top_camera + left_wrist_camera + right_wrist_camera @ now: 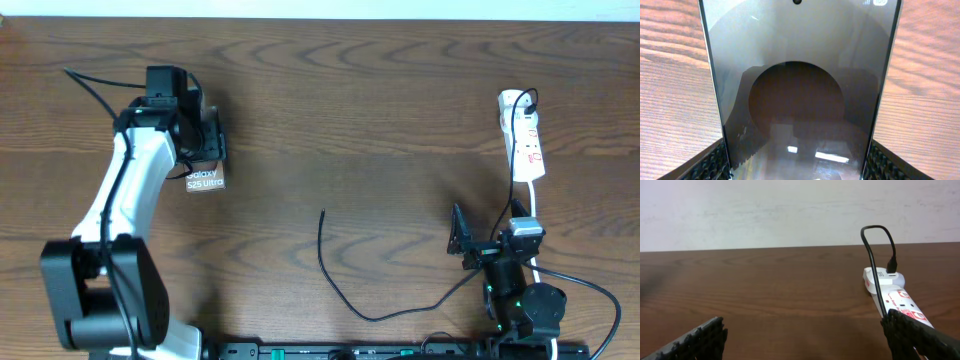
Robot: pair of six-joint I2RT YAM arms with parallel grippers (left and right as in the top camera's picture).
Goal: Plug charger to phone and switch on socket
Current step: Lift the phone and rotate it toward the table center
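Little looks done. The left end effector is clamped on the phone, pads on its long edges, at the far left of the desk. The charger lies loose mid-desk, its free plug well apart from the phone, its other end at the socket on the far right. The right end effector hangs on the socket's near side, spread wide and empty. Plugging in and switching remain. The phone's white lettering reads "Galaxy S25 Ultra"; the socket's red markings are illegible.
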